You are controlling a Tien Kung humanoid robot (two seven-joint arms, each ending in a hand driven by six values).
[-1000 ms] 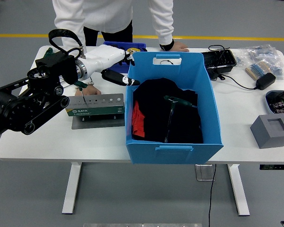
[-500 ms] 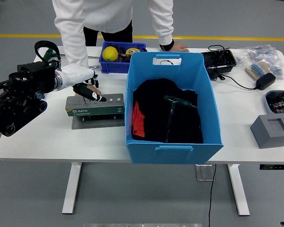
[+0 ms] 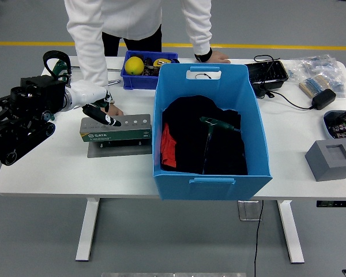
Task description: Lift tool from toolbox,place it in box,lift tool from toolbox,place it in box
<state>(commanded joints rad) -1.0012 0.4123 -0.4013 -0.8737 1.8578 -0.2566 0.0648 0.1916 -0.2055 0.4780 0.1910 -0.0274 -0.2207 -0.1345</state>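
Note:
The grey tool holder (image 3: 130, 130), the toolbox with a row of holes on top, stands on a metal plate left of the big blue box (image 3: 213, 187). My left hand (image 3: 102, 112), white with dark tips, sits right over the holder's left end and hides whatever tool stands there. A green T-handle tool (image 3: 218, 123) lies on black cloth inside the blue box. One hand of the person (image 3: 114, 111) rests at the holder's back edge, just behind my hand. My right arm is out of the picture.
A small blue bin (image 3: 139, 79) with a yellow ball (image 3: 134, 64) stands behind the holder. The person's other hand (image 3: 214, 56) leans on the far edge. A black tray (image 3: 267, 73), a power adapter (image 3: 322, 98) and a grey block (image 3: 331, 160) lie to the right.
My left arm has pulled back from the blue box's left rim to the tool holder and come down on its left end. The green tool that stood there is now covered.

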